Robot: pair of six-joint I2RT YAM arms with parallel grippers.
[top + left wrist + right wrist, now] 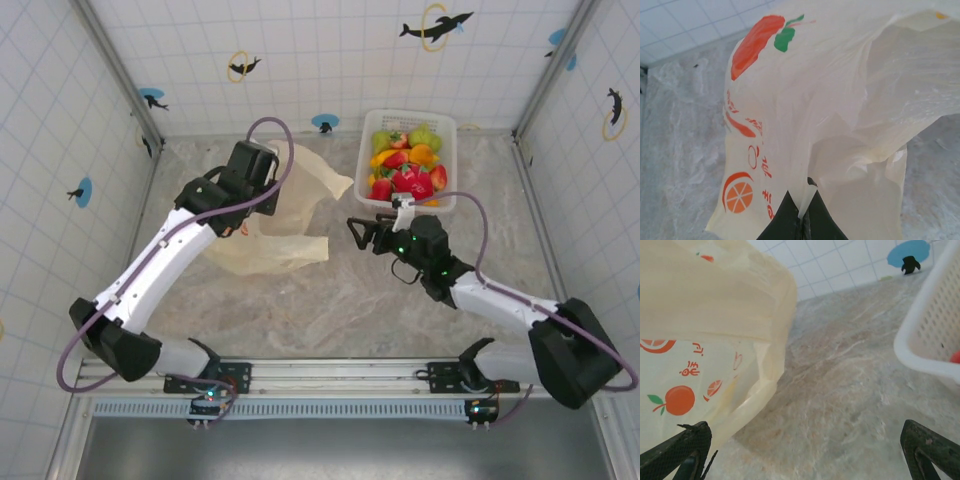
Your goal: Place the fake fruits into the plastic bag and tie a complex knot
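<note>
Marbled table (330, 310) under tiled walls: my left gripper (801, 202) is pinched tight on a fold of the plastic bag (280, 250), holding it up. My right gripper (356, 228) stands spread wide between the bag and the white basket (410, 113), where the fake fruits (405, 165) lie. I'd hold the mouth high and taut (thin film sags), then take one fruit squarely from above

The thin translucent plastic bag (285, 250) is cream-yellow, printed with red-orange fruit pictures, green leaves and orange lettering. The rigid lattice plastic basket (925, 325) is white; its glossy plastic fruits (405, 165) are red, orange, yellow and green. The stone-look tabletop (340, 310) is marbled grey-beige.
</note>
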